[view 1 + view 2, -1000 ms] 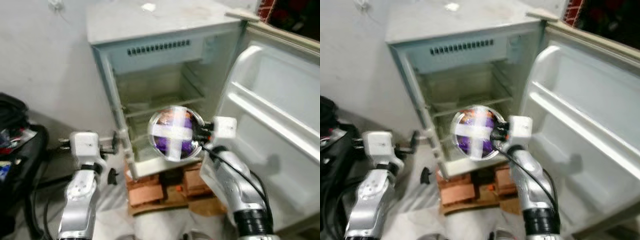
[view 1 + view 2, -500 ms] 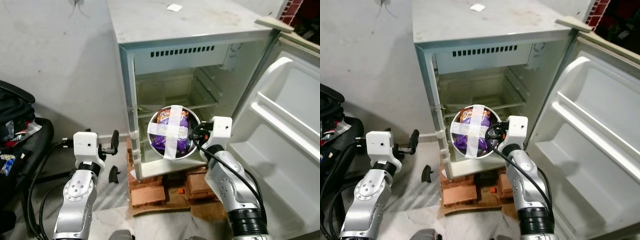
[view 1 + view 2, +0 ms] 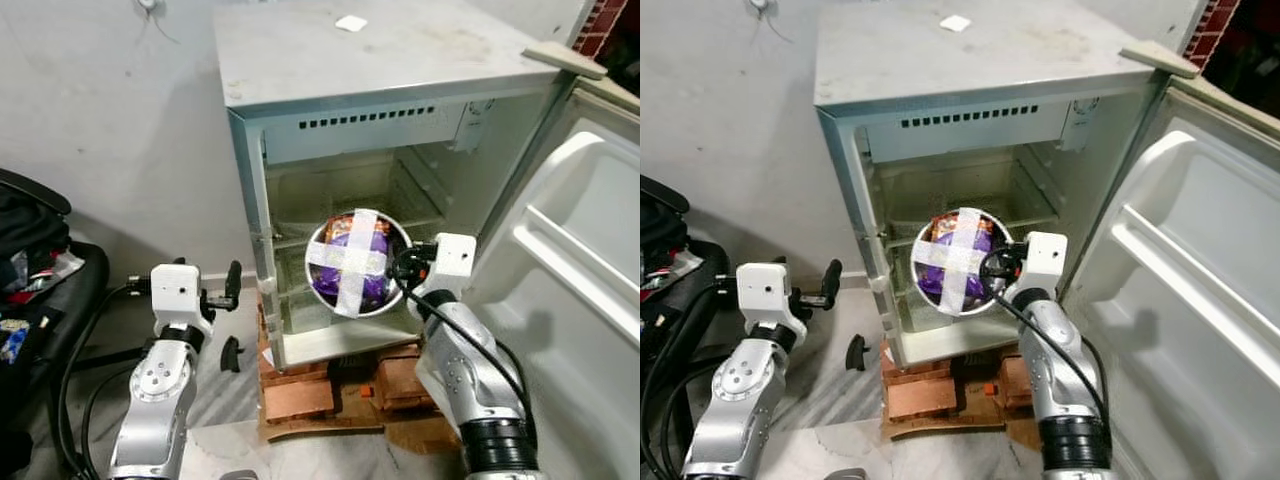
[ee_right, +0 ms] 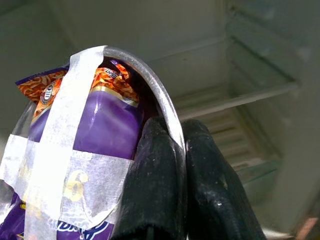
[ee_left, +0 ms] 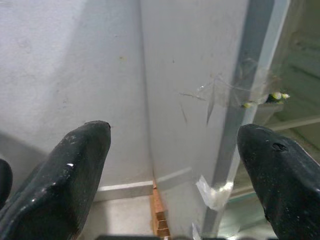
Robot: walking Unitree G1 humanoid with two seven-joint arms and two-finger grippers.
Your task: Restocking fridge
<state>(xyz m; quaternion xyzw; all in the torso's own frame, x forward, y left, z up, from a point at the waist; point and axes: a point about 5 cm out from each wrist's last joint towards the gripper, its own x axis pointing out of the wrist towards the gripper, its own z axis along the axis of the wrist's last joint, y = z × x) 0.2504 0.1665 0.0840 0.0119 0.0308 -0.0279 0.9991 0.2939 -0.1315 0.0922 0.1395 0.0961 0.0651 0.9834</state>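
Observation:
A small white fridge (image 3: 250, 150) stands before me with its door (image 3: 585, 270) swung open to the right. My right gripper (image 3: 403, 268) is shut on the rim of a metal bowl (image 3: 357, 262), held tipped toward me in front of the fridge's lower compartment. The bowl (image 4: 165, 107) holds a purple and orange snack packet (image 4: 95, 125) kept in by a cross of white tape (image 3: 958, 262). My left gripper (image 3: 232, 282) is open, low at the left of the fridge, and its fingers (image 5: 75, 170) point at the fridge's side wall and front edge.
The fridge rests on bricks (image 3: 300, 395) and cardboard. A wire shelf (image 3: 340, 225) crosses the inside. A black chair (image 3: 40, 280) with clutter and cables stands at the left. A small white scrap (image 3: 351, 22) lies on the fridge top. The open door takes up the right side.
The camera has steadied and shifted. My right gripper has carried the bowl a little up and closer to the fridge opening. The left arm holds about the same pose.

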